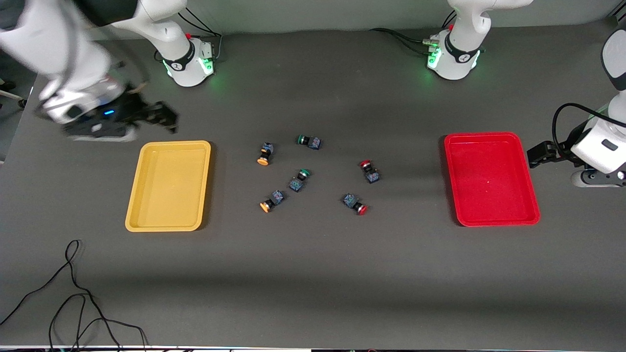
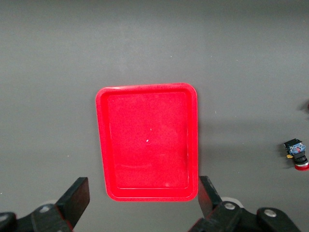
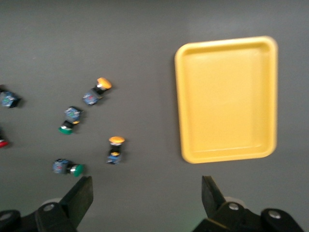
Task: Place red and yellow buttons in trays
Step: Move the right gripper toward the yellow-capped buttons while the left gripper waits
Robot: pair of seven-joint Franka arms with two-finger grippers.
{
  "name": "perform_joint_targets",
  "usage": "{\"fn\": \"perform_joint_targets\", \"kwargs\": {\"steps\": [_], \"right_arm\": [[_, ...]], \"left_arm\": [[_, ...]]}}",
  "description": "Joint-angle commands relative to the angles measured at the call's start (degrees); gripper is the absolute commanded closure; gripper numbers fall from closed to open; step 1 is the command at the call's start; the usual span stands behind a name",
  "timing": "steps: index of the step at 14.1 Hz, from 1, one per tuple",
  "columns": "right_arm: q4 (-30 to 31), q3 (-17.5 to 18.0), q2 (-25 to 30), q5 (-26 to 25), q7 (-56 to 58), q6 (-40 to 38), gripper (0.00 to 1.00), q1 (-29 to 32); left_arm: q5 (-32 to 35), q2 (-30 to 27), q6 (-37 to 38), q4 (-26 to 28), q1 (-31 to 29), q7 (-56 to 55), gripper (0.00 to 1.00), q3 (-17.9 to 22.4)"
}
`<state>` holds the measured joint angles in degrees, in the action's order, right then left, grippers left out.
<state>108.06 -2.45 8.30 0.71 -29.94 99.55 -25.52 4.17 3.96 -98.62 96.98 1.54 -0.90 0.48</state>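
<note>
I log the right gripper (image 1: 166,117), fingers spread and empty, raised just beside the shallow yellow plastic tray (image 1: 168,186); its arm is blurred. The left gripper (image 1: 538,154), likewise spread, hangs beside the shallow red plastic tray (image 1: 491,178), arm cut off. Between the trays: two red-capped buttons (image 1: 370,171) (image 1: 355,203), two orange-yellow-capped buttons (image 1: 265,153) (image 1: 272,201), two green-capped switches (image 1: 308,141) (image 1: 299,179).

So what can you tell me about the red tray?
The red tray is a shallow plastic-looking rectangle with rounded corners and a raised rim. It lies flat on the dark table at the left arm's end, with nothing in it. Nothing touches it: the left hand hangs open beside it, and the nearest red button sits apart.
</note>
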Motion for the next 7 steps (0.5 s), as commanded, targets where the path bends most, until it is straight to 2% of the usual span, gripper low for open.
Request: {"fn": "perform_joint_targets", "kwargs": {"steps": [1,4,7], "right_arm": [[5.93,-0.62,2.43,0.61,-11.07,5.55,0.00,-7.59],[8.57,-0.62,1.99,0.52,-19.52,7.68,0.00,-12.96],[10.50,-0.54,1.55,0.26,-20.86,9.16,0.00,-15.35]], "left_arm": [[-0.13,1.14,0.36,-1.09,0.04,1.07,0.00,-0.04],[-0.04,2.02,-0.69,-1.27,0.83,1.07,0.00,-0.31],[-0.04,2.02,-0.52,-1.27,0.83,1.16,0.00,-0.39]]}}
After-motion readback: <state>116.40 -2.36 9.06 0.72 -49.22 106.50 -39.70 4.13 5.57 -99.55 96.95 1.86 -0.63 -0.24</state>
